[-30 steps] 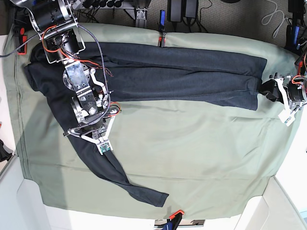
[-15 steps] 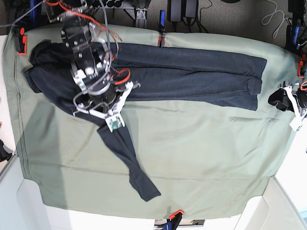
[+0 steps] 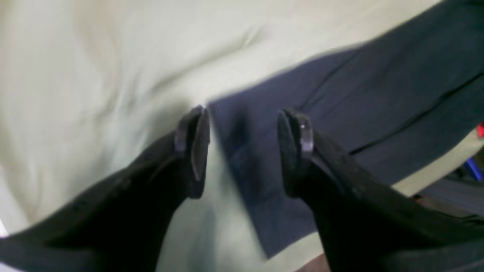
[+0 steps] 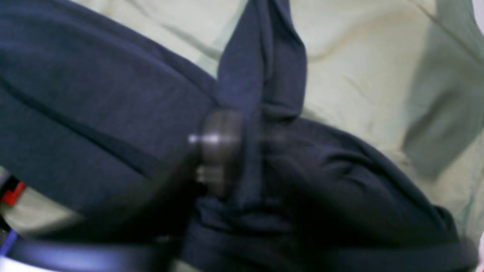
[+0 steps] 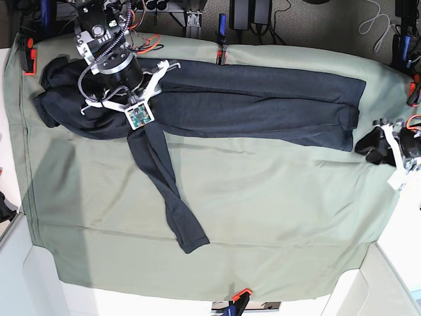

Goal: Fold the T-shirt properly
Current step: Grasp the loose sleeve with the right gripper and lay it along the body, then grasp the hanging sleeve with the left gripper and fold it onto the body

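The dark navy T-shirt [image 5: 263, 102] lies as a long folded band across the far side of the table. One long sleeve [image 5: 164, 191] trails from it toward the near edge. My right gripper [image 5: 139, 122] is shut on the upper part of that sleeve; in the right wrist view the gripper [image 4: 247, 151] is blurred, with sleeve fabric [image 4: 264, 56] bunched between its jaws. My left gripper [image 5: 371, 143] is open at the shirt's right end. In the left wrist view the gripper [image 3: 244, 151] straddles a hem corner of the shirt [image 3: 340, 113], jaws apart, gripping nothing.
The olive-green table cloth [image 5: 276, 210] covers the table. Red clamps hold it at the far edge [image 5: 222, 56], the near edge [image 5: 241, 293] and the far left corner [image 5: 28, 52]. Cables and black devices [image 5: 250, 16] lie beyond the far edge.
My right gripper has moved toward the far edge, pulling the sleeve with it; the sleeve's end has slid up and left. My left gripper has shifted slightly near the shirt's right end.
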`<action>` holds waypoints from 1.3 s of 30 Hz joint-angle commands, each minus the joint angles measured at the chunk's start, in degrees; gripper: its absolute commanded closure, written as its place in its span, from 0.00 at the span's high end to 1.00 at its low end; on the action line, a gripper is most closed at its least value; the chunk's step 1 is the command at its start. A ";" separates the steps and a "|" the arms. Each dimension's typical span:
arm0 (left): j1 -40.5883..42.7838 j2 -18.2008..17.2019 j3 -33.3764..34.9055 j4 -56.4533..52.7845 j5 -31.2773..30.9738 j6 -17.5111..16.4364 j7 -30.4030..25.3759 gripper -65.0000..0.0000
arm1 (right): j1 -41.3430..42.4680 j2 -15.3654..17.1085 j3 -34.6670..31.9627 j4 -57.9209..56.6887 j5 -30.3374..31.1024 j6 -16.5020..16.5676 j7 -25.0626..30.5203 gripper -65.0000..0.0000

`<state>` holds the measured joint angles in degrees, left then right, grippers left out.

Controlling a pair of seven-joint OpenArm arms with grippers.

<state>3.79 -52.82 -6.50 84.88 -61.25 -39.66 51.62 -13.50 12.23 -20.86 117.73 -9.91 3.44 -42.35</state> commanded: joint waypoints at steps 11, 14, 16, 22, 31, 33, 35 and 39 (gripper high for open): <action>-6.91 13.81 4.87 5.79 6.51 -0.34 -3.82 0.63 | 0.26 0.13 13.07 1.29 -3.45 -3.32 -0.39 0.69; -11.76 18.78 10.91 2.93 9.55 -0.34 -4.72 0.63 | -0.48 0.11 19.12 1.40 -0.39 -3.54 -0.55 0.69; -14.75 22.18 14.40 -0.04 12.33 -0.11 -6.47 0.63 | -1.40 0.09 22.43 1.42 2.38 -3.45 -0.55 0.69; -24.24 33.05 19.23 -12.90 16.61 3.17 -8.44 0.63 | -3.50 0.11 28.22 1.38 5.01 -3.10 -0.09 0.69; -30.73 48.78 19.23 -31.80 27.96 7.08 -15.69 0.63 | -7.21 0.11 30.67 1.42 5.01 -3.26 -0.28 0.69; -30.77 50.93 19.23 -33.51 30.21 8.72 -17.11 0.63 | -7.61 0.13 30.67 1.42 4.98 -3.30 -0.35 0.69; -30.75 52.70 19.23 -34.10 31.71 9.07 -17.14 0.63 | -7.85 0.13 30.67 1.49 5.01 -3.30 -0.35 0.69; -30.69 56.11 19.23 -34.36 37.07 11.13 -17.14 0.63 | -7.98 0.13 30.67 1.84 5.01 -3.30 -0.92 0.69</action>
<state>-25.74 2.79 12.69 50.19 -24.51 -28.71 33.58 -21.50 11.90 9.45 118.19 -4.71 0.45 -44.27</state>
